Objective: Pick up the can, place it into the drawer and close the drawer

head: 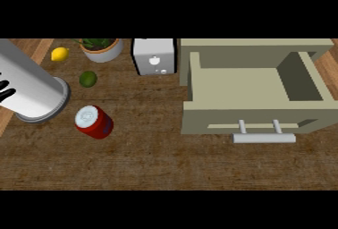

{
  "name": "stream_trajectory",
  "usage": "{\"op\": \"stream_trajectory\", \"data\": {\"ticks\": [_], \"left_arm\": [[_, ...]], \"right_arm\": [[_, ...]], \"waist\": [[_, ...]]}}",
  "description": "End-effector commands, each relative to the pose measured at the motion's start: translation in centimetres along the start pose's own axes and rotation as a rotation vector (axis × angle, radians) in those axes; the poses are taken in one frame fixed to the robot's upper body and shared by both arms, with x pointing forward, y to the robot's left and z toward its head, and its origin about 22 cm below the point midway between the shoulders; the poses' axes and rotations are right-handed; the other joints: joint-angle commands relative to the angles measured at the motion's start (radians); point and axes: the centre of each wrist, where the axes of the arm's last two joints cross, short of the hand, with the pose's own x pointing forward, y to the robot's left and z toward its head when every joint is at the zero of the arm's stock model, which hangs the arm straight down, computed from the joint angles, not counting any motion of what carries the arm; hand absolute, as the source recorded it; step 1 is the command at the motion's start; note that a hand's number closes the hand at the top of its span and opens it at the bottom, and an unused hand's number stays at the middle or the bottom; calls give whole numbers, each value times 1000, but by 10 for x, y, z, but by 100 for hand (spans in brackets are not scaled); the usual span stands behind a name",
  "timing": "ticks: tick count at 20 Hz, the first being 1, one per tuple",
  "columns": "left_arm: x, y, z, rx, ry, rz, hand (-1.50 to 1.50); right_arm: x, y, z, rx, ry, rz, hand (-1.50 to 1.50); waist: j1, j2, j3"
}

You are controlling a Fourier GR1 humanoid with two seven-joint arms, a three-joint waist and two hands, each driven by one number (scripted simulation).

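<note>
At the left of the frame, low of the middle, the can (94, 121) stood upright on the wooden counter (165, 156), red with a pale top. It was outside the drawer (254, 117) and well apart from it, with bare wood between the two.

A thick grey cylinder stood on the counter at the upper left, its round end just beside the can's top, up and to the left of it; the two looked apart. Only a sliver of the black left hand (5, 89) showed at the far left edge, over the cylinder, and I could not tell whether it was open or closed. It held nothing that could be seen.

The drawer filled the right half of the frame, pulled out of its beige cabinet, its inside facing up. A pale bar handle (264, 137) stuck out from its front panel towards the lower edge.

Along the upper edge stood a white toaster (155, 56) just left of the drawer, then a potted plant (101, 48) and a lemon (60, 54) farther left. A green fruit (88, 78) lay below the pot, near the cylinder.
</note>
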Motion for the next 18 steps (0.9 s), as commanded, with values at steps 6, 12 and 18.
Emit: {"op": "stream_trajectory", "data": {"ticks": [6,12,18], "left_arm": [[6,1,-13,12,60,183,-150],[0,0,-27,13,107,264,-150],[-13,-8,-35,7,145,299,-150]], "right_arm": [[11,-8,16,9,-9,4,-150],[-9,-31,29,-4,11,-8,-150],[12,-49,37,5,3,-12,-150]], "waist": [[2,-1,0],[-2,0,0],[0,-1,0]]}}
